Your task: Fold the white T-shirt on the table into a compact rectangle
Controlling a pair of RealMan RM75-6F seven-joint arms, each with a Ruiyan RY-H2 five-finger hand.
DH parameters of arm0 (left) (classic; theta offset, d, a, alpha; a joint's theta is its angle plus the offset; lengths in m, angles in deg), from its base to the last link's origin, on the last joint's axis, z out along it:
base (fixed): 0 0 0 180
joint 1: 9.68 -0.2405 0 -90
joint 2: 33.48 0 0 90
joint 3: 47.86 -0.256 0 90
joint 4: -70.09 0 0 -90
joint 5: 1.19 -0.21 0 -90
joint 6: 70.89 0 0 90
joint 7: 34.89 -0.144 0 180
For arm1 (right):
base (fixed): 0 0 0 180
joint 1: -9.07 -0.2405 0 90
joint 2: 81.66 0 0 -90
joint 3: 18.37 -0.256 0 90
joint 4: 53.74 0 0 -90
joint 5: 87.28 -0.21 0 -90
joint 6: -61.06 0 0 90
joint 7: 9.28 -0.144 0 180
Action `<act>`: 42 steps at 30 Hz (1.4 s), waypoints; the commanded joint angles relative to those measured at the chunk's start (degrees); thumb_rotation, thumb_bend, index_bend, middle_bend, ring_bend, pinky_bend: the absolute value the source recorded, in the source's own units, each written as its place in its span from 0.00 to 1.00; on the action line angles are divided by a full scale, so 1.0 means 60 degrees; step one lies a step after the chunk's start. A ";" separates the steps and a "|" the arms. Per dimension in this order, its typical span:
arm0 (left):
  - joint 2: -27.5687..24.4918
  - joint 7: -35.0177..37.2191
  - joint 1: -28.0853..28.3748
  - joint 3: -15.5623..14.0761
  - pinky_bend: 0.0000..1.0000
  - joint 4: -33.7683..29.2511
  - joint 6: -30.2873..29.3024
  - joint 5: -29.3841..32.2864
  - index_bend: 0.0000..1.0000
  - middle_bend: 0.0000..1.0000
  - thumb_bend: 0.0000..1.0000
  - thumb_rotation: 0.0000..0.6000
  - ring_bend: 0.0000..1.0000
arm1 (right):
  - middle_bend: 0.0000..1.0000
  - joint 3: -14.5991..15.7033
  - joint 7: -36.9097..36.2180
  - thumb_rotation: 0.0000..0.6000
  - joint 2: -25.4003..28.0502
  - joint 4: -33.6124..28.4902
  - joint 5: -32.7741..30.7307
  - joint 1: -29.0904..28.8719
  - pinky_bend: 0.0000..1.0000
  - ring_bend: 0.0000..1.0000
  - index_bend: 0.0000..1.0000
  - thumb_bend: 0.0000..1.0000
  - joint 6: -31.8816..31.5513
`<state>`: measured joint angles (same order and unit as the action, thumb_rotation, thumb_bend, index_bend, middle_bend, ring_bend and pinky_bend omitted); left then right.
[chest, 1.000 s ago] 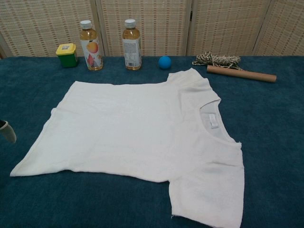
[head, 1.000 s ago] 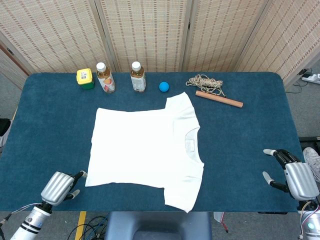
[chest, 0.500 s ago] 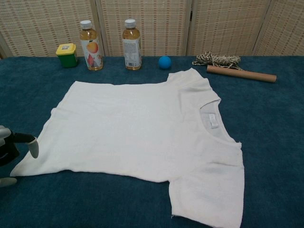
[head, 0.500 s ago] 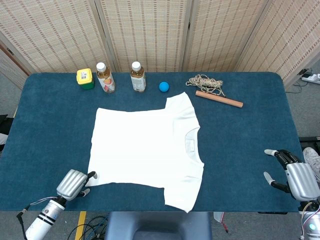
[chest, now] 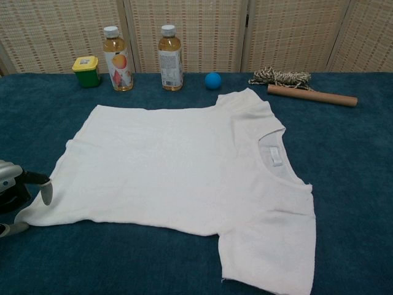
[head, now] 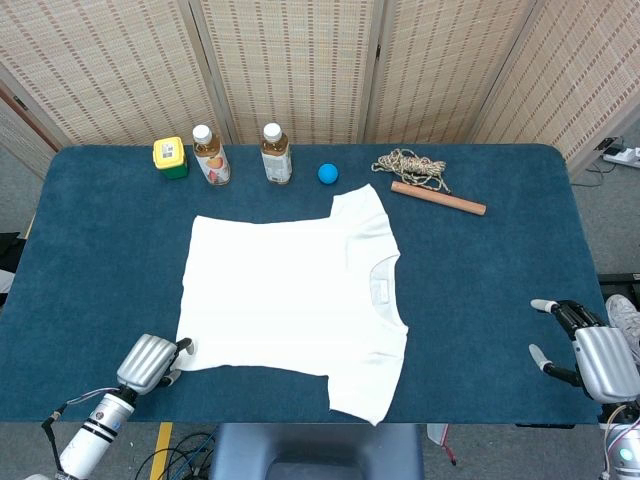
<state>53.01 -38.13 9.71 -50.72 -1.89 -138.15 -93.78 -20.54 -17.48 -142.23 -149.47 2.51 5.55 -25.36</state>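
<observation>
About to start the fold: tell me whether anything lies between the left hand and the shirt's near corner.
Nothing visible does. The left hand is right at the hem corner of the T-shirt, with only bare table around it.

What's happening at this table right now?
A two-armed robot is about to fold a white T-shirt lying flat and unfolded on the dark blue table. Its left hand is at the shirt's near hem corner, fingers at the fabric edge; whether it has gripped is unclear. Its right hand waits open near the table's edge, well away from the shirt. No fold has been made.
</observation>
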 commanded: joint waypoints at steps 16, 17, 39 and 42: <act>0.0436 0.0144 0.0173 0.0106 1.00 0.0410 -0.0045 0.0242 0.57 0.95 0.48 1.00 0.90 | 0.33 0.0001 -0.0114 1.00 -0.0057 0.0111 -0.0069 0.0057 0.35 0.27 0.23 0.29 -0.0032; 0.0450 0.0135 0.0184 0.0109 1.00 0.0415 -0.0046 0.0255 0.58 0.95 0.49 1.00 0.90 | 0.33 0.0001 -0.0125 1.00 -0.0061 0.0120 -0.0067 0.0064 0.35 0.27 0.23 0.29 -0.0043; 0.0363 -0.0233 0.0128 0.0065 1.00 -0.0329 -0.0352 0.0385 0.64 0.96 0.57 1.00 0.91 | 0.68 0.0396 0.0971 1.00 -0.1486 0.1410 0.2262 -0.1270 0.78 0.68 0.28 0.32 0.0858; 0.0330 -0.0302 0.0155 0.0085 1.00 -0.0463 -0.0272 0.0470 0.63 0.96 0.57 1.00 0.91 | 0.75 0.0545 0.1030 1.00 -0.1863 0.1604 0.2358 -0.1683 0.81 0.73 0.33 0.32 0.1561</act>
<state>55.05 -39.86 10.59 -50.25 -4.56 -139.87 -91.06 -18.08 -12.03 -151.55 -141.11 15.79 -2.58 -18.62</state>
